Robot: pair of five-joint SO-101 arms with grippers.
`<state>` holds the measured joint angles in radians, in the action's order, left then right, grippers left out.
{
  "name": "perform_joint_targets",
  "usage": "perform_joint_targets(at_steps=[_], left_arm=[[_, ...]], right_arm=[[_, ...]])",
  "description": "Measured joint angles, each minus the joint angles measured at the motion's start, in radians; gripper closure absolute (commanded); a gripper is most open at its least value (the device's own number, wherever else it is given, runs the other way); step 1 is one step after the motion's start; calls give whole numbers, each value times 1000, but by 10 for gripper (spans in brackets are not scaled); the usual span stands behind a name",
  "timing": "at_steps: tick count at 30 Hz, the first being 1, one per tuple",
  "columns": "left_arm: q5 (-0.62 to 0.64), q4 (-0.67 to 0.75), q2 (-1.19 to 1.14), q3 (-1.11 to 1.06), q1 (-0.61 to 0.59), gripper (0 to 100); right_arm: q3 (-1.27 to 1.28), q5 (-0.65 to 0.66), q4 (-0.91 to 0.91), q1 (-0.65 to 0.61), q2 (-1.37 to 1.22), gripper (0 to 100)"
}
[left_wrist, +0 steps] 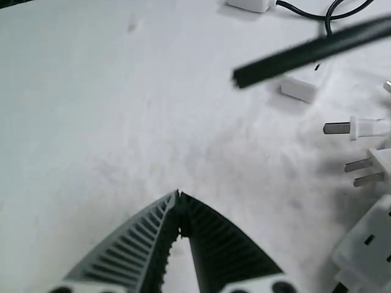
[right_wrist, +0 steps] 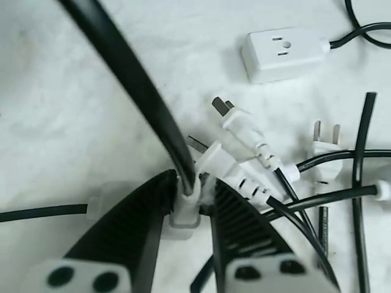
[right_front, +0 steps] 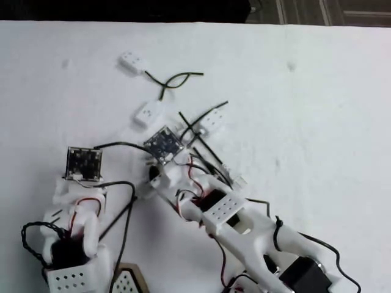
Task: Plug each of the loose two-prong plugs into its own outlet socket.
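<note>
One white table (right_front: 317, 91) carries everything. Two arms: left arm (right_front: 76, 232) sits off to the side of the pile, left gripper (left_wrist: 178, 196) pressed together on nothing over bare table. Right arm (right_front: 244, 229) has its wrist over the cord tangle. Right gripper (right_wrist: 194, 182) is pinching a white moulded piece (right_wrist: 183, 213) where a black cord (right_wrist: 122, 73) meets it; can't tell if that's a plug body or just a cord fitting. Sockets lie loose beyond the grippers: far socket (right_front: 131, 61) well out, middle socket (right_front: 148, 113) closer in. A white block (right_front: 211, 122) sits by the tangle, socket or plug unclear. Nothing seated yet. The plugs lie just ahead of the right jaws: nearest plug (right_wrist: 217, 163) almost touching them, second plug (right_wrist: 244, 131) beside it, third plug (right_wrist: 327, 149) apart among crossing cords. My read on handling: plugs are light, hard, smooth plastic, and the cords look springy enough to twist a plug in the grip. Grab across the flat sides of the moulded body just behind the prongs (right_wrist: 219, 105), not the ribbed relief or the cord. Prongs are thin metal, so a skewed push could bend them. Sockets are light and unfixed and will likely skate when pushed, so brace with the free arm.
</note>
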<state>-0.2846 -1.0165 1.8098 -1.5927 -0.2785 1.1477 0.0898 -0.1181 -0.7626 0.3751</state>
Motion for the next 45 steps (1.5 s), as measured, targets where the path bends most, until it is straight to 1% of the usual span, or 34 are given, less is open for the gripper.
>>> perform_joint_targets(at_steps=[9, 13, 16, 25, 34, 38, 45], left_arm=[[0, 0, 0, 0, 0, 977], [0, 0, 0, 0, 0, 977], [0, 0, 0, 0, 0, 977], [0, 0, 0, 0, 0, 977], [0, 0, 0, 0, 0, 977], [0, 0, 0, 0, 0, 977], [0, 0, 0, 0, 0, 977]], right_arm=[[-6, -14, -29, 0, 2, 981], [-6, -61, -32, 0, 2, 981], [-6, -74, -32, -2, 2, 981], [-6, -77, -34, -2, 2, 981], [9, -77, -150, -23, 61, 981], [9, -77, -150, -21, 52, 981], [5, -77, -92, -20, -18, 981]])
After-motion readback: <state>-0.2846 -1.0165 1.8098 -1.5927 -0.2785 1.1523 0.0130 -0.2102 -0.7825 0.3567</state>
